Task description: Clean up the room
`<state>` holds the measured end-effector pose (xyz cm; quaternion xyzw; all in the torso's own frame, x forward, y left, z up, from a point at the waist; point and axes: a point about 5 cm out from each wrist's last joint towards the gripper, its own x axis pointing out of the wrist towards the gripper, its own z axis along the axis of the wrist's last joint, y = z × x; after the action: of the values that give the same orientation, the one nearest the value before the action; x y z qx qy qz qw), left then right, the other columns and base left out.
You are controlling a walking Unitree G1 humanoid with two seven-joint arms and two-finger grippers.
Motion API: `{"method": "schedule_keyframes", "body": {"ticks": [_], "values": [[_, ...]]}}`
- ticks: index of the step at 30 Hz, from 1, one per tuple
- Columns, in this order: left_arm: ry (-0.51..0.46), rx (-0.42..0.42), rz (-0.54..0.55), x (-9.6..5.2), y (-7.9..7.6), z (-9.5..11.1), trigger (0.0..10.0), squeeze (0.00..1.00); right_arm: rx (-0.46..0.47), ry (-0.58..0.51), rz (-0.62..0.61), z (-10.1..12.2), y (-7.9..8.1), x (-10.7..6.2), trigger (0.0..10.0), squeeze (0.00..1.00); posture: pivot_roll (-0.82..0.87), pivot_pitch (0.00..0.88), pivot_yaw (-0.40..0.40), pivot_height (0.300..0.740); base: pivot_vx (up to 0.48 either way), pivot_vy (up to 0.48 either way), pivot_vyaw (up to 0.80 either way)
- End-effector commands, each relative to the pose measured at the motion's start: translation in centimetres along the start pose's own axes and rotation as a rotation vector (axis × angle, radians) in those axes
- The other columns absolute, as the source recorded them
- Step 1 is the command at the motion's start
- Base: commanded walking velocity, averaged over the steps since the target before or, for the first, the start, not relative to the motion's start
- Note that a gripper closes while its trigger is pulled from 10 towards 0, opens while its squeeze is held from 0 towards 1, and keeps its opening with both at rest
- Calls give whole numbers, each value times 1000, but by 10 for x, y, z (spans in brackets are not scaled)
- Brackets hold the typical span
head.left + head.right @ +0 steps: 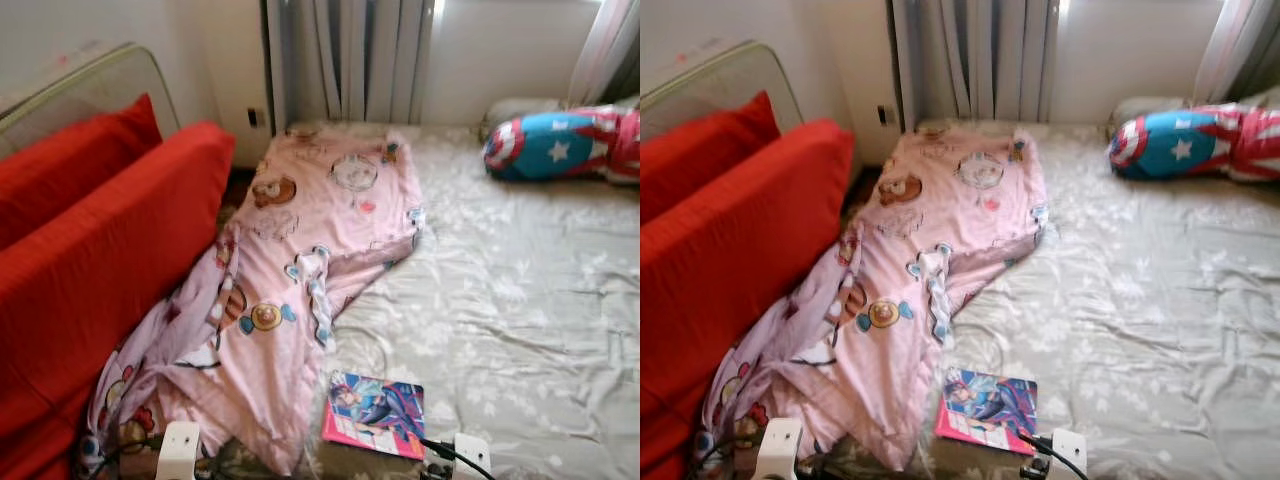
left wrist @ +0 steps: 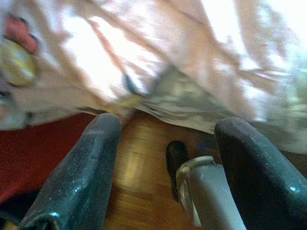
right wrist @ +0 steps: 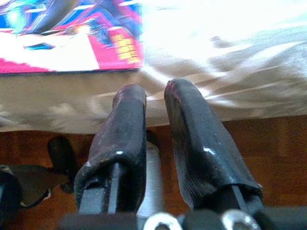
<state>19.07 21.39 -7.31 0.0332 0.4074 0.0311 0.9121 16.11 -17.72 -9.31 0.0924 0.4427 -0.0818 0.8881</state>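
A pink cartoon-print blanket (image 1: pixel 300 270) lies rumpled along the left side of the bed (image 1: pixel 520 300) and hangs off its near corner. A colourful book (image 1: pixel 375 412) rests on the grey floral sheet near the bed's front edge. Only the white wrists of both arms show at the bottom of the eye views. My left gripper (image 2: pixel 165 158) is open below the blanket's hanging edge (image 2: pixel 144 72), above wooden floor. My right gripper (image 3: pixel 154 103) is shut and empty, just short of the bed's edge and the book (image 3: pixel 72 33).
A red sofa (image 1: pixel 90 260) with a red cushion stands against the bed's left side. A blue and red star-shield plush (image 1: pixel 560 143) lies at the bed's far right, by a pillow. Curtains (image 1: pixel 350 60) and a wall close the far side.
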Motion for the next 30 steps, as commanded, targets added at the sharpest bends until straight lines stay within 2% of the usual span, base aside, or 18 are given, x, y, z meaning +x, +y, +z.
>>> {"method": "schedule_keyframes", "body": {"ticks": [1, 6, 9, 18, 21, 26, 27, 28, 30], "values": [[14, 14, 13, -2, 6, -4, 10000, 0, 5, -14, 7, 4, 3, 1, 10000, 0, 41, 0, -3, 740, 0, 0, 0], [-13, 12, 11, -2, 6, -2, 10000, 0, 6, -66, 21, 15, 7, 3, 10000, 0, 38, 0, -4, 740, 0, 0, 0], [-75, -6, 8, -2, 5, 3, 10000, 0, 2, -147, 49, 33, 12, 5, 10000, 0, 33, 0, -3, 740, 0, 0, 0], [-172, -55, -6, -4, 3, 9, 10000, 0, -24, -281, 124, 61, 26, 6, 10000, 0, 29, 0, -7, 740, 0, 0, 0], [-172, -55, -6, -4, 3, 9, 10000, 0, -24, -281, 124, 61, 26, 6, 10000, 0, 29, 0, -7, 740, 0, 0, 0], [-223, -83, -17, -6, 1, 12, 10000, 0, -46, -434, 147, 85, 35, 2, 10000, 0, 13, 0, -15, 740, 0, 0, 0], [-239, -56, -35, -6, 0, 14, 10000, 0, -61, -472, 161, 89, 38, 0, 10000, 0, 13, 0, -15, 740, 0, 0, 0], [-239, -56, -35, -6, 0, 14, 10000, 0, -61, -472, 161, 89, 38, 0, 10000, 0, 13, 0, -15, 740, 0, 0, 0], [-268, -52, -47, -7, -2, 16, 10000, 0, -79, -551, 191, 97, 44, -5, 10000, 0, 26, 0, -27, 740, 0, 0, 0]]}}
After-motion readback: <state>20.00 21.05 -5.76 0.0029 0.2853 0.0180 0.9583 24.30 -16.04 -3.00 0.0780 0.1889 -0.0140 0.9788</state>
